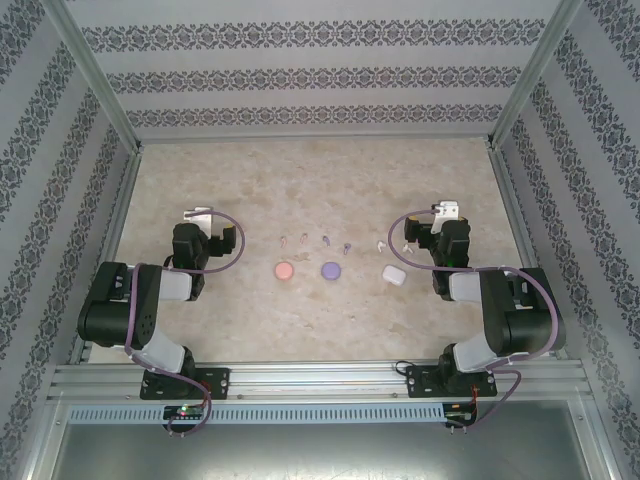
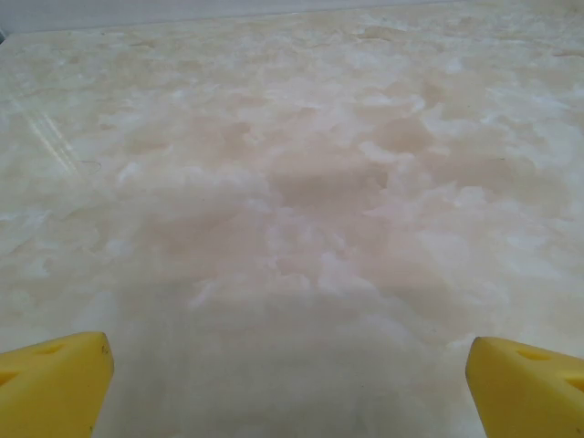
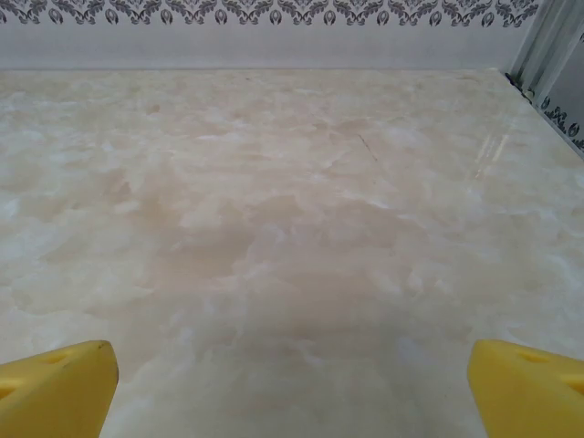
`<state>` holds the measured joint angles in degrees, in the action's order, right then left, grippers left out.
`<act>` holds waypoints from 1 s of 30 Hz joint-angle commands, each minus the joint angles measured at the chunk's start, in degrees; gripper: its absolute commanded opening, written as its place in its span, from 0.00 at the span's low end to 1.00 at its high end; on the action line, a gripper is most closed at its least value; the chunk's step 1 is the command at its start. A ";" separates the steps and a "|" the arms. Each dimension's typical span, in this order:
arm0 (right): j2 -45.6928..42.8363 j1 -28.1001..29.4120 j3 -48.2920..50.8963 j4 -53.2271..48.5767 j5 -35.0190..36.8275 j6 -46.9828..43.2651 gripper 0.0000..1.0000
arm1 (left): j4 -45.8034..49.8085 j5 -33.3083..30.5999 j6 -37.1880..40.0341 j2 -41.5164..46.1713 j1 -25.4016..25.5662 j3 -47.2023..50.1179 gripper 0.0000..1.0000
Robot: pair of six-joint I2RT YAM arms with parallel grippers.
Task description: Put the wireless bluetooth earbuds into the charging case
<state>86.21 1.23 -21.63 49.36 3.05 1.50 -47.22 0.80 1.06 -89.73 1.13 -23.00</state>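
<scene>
Left wrist view: the left pincer (image 2: 292, 388) gapes wide, empty above the worktop (image 2: 301, 182); the right pincer (image 3: 292, 388) likewise, touching nothing.

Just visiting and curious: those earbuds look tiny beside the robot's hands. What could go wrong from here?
The earbuds are far smaller than the open left hand and right hand, so a pinch might miss or flick one away. They lie close together beyond the pink case, purple case and white case; reaching for one could nudge its neighbours.
</scene>
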 commanded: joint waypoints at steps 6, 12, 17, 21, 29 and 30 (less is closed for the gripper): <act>0.29 -0.45 -0.69 1.44 -1.39 0.26 0.98 | -0.55 0.46 -0.26 0.35 -0.45 -0.60 0.99; 0.21 -0.36 -0.89 0.96 -0.20 0.56 0.98 | 0.33 1.62 -0.93 0.26 -1.23 -1.03 0.99; 0.25 -0.62 -0.97 0.78 -1.38 0.61 0.98 | 0.80 2.50 -1.20 0.28 -1.80 -1.34 0.99; 0.32 -0.62 -0.95 0.82 -1.44 0.62 0.98 | 0.64 2.62 -1.15 0.26 -1.78 -1.21 0.99; -1.66 -0.62 0.45 2.25 0.26 1.25 0.98 | 9.83 3.08 -1.06 4.82 -1.85 -4.50 0.98; -4.07 -0.54 0.83 0.67 1.12 1.29 0.98 | 11.49 2.71 -1.06 5.39 -1.75 -5.06 0.98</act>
<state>85.49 1.21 -21.52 49.30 3.11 1.56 -41.01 3.22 0.97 -87.31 -0.12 -25.23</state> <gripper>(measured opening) 0.982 0.982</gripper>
